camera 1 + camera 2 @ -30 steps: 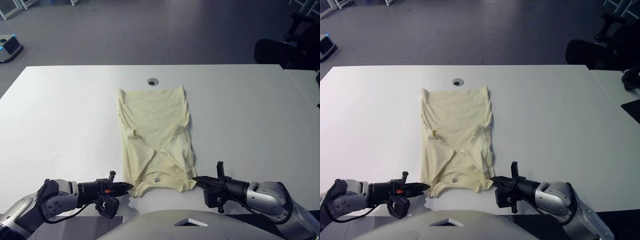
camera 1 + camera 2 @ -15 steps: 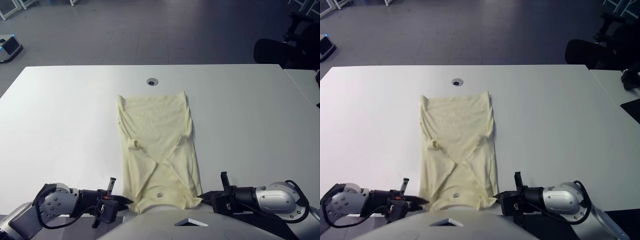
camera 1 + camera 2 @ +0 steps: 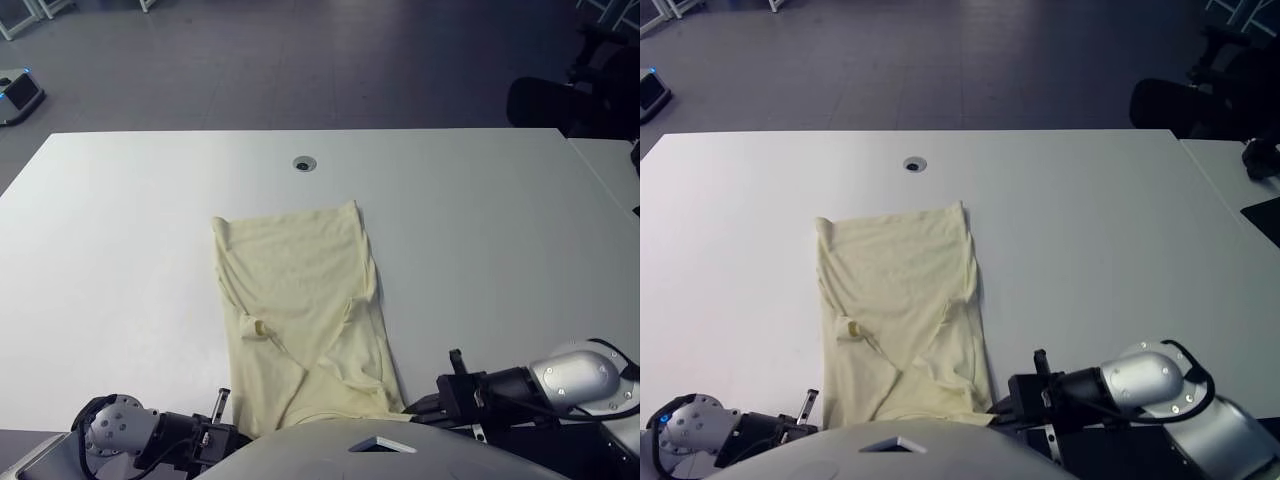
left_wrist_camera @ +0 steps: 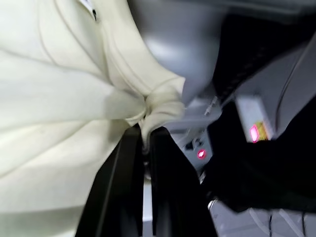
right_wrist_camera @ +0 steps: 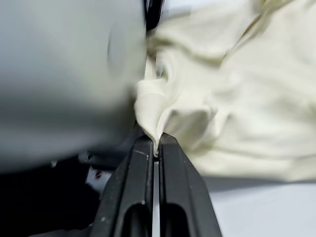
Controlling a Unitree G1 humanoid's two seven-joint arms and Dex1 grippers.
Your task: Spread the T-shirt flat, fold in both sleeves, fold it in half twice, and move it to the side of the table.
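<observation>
Pale yellow cotton: one T-shirt (image 3: 300, 320) on one white table (image 3: 500, 220). It lies on the robot's side of the one round grommet (image 3: 304, 164), apart from it. The shirt is a broad rectangle, somewhat longer than wide. Its straight hem edge is the end nearest the grommet, a bit skewed, with the left corner further from the grommet than the right. Two sleeves are folded in over the body, meeting in a V on the half away from the grommet. There are a few wrinkles. The end farthest from the grommet reaches the table's near edge.

Two grippers, both at that far end, one per corner. Left gripper (image 4: 145, 136): two black fingers clenched on a bunched corner of the T-shirt, cloth pinched between them. Right gripper (image 5: 155, 145): two fingers squeezed tight on the other corner, a thin fold of fabric caught at the tips.

One dark office chair (image 3: 545, 100) stands beyond the table, far right of the grommet. One small floor device with a blue light (image 3: 18, 90) sits far left of the grommet. One second table (image 3: 610, 170) has its edge right of the grommet.
</observation>
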